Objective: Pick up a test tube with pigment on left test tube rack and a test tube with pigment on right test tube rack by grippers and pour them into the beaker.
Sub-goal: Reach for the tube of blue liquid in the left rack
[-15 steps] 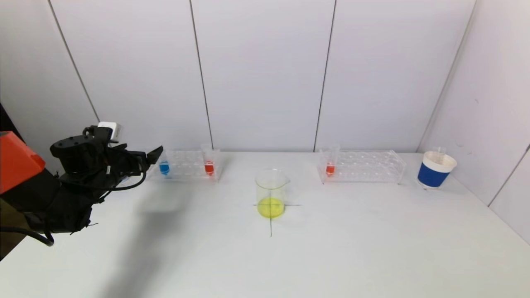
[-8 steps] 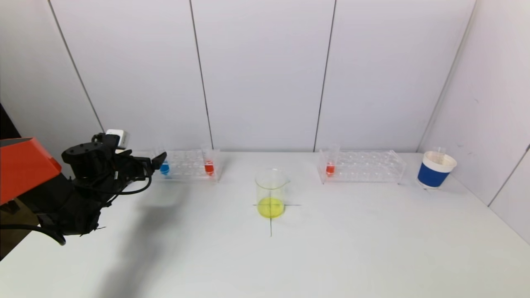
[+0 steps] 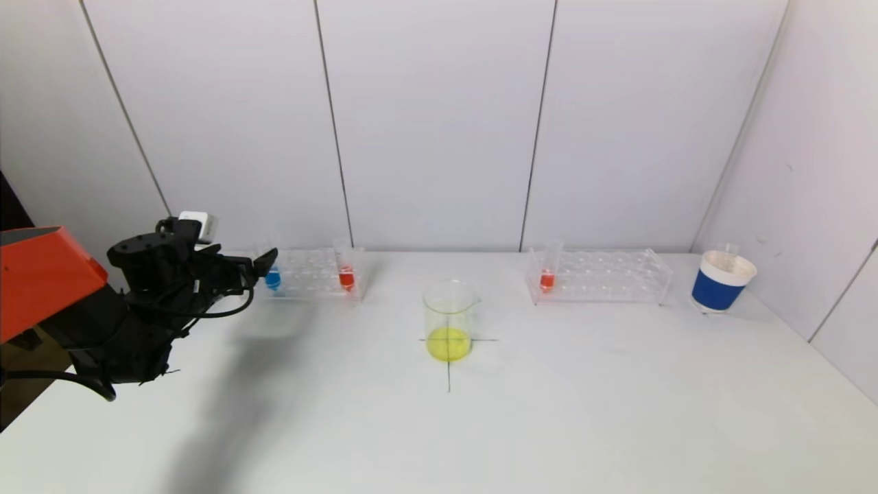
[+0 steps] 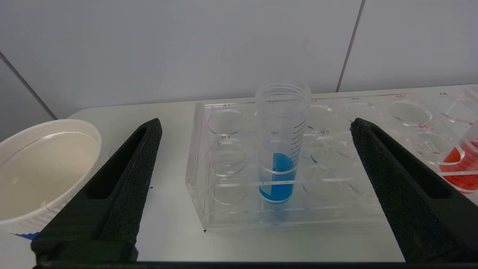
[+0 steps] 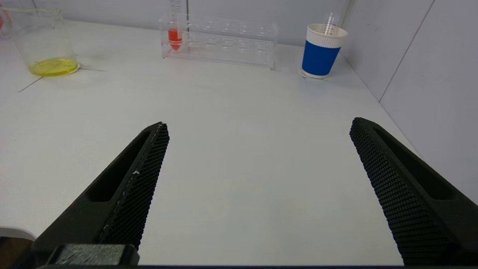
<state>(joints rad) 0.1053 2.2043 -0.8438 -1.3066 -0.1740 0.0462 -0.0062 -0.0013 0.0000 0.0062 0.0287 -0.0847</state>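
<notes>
Wide left gripper (image 4: 255, 125) facing blue tube (image 4: 281, 149)

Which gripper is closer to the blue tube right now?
Left. The left gripper is open right at the blue tube in its rack, without touching. The right gripper hangs open over bare table, far away.

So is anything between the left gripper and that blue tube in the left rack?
Nothing visible. The left gripper is open, with the blue tube upright in the left rack, centred ahead between its fingers.
</notes>
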